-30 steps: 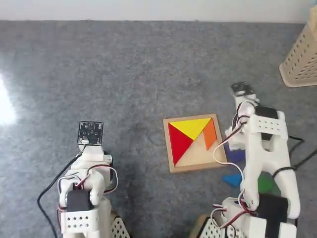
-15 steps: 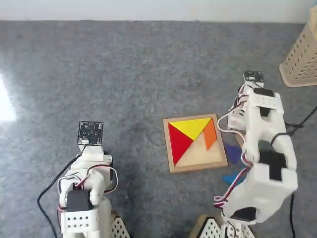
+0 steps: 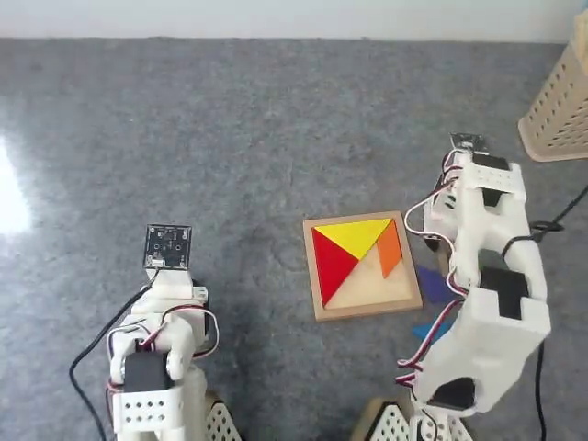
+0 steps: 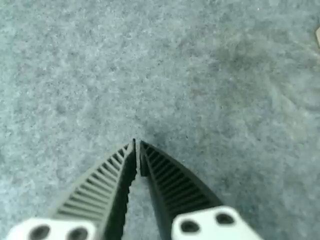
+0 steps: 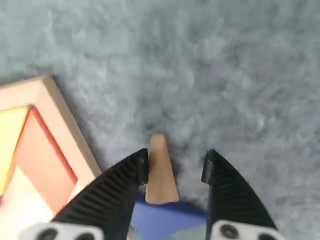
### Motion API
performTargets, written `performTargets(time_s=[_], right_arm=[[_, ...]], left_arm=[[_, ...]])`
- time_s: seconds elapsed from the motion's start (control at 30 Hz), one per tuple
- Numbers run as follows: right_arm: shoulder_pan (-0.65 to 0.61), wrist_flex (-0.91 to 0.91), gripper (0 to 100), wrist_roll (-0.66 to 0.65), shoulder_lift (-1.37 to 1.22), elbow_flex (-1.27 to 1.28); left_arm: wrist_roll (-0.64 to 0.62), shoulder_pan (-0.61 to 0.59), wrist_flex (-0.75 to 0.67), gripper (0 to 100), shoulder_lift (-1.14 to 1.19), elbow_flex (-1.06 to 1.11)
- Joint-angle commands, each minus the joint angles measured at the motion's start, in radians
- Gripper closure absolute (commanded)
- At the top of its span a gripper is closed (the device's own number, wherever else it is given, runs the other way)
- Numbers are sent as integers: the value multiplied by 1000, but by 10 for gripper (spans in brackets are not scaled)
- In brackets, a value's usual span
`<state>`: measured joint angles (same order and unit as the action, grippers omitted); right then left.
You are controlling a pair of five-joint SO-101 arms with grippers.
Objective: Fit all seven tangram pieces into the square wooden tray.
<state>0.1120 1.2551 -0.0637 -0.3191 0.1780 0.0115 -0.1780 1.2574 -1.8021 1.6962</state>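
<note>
Wooden square tray (image 3: 367,310), in the high view, holds a yellow triangle piece (image 3: 354,237), a red triangle piece (image 3: 331,262) and an orange slanted piece (image 3: 390,248).

In the left wrist view, the left gripper (image 4: 136,145) hangs pinched together over grey carpet (image 4: 200,75).

In the right wrist view, the right gripper (image 5: 176,157), jaws parted, straddles a pale tan wedge piece (image 5: 161,175) just beside the tray. This looks like the fourth pick-up. The next move calls for centring, then closing.

You have a grey, felt-like carpet (image 3: 230,119) under everything, and it spreads on all sides of the right gripper (image 5: 176,157). Far ahead of that gripper, a pale wall strip (image 3: 276,16) borders the carpet. Ahead and off to its right stands a beige perforated basket (image 3: 560,101). Well to its left, past the left gripper (image 4: 137,144), a bright glare (image 3: 7,193) whitens the carpet.
</note>
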Motion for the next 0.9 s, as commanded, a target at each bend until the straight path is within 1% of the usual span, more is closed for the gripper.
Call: performTargets(time_s=[0.0, 0.07, 0.13, 0.23, 0.33, 0.47, 0.63, 0.77, 0.87], right_arm=[[-50, 24, 809, -9, 102, 6], [-81, 24, 842, -31, 113, 44], [-102, 22, 898, -57, 113, 69], [-96, -4, 946, -60, 110, 83], [-70, -13, 917, -64, 110, 89], [-77, 7, 864, -69, 110, 92], [-96, 42, 827, -169, 122, 86], [-130, 42, 805, -279, 122, 101], [-131, 31, 807, -284, 117, 121]], left_arm=[[-6, 0, 5, 988, -17, -12], [-6, 0, 5, 988, -17, -12], [-6, 0, 5, 988, -17, -12], [-6, 0, 5, 988, -17, -12], [-6, 0, 5, 988, -17, -12], [-6, 0, 5, 988, -17, -12], [-6, 0, 5, 988, -17, -12], [-6, 0, 5, 988, -17, -12], [-6, 0, 5, 988, -17, -12]])
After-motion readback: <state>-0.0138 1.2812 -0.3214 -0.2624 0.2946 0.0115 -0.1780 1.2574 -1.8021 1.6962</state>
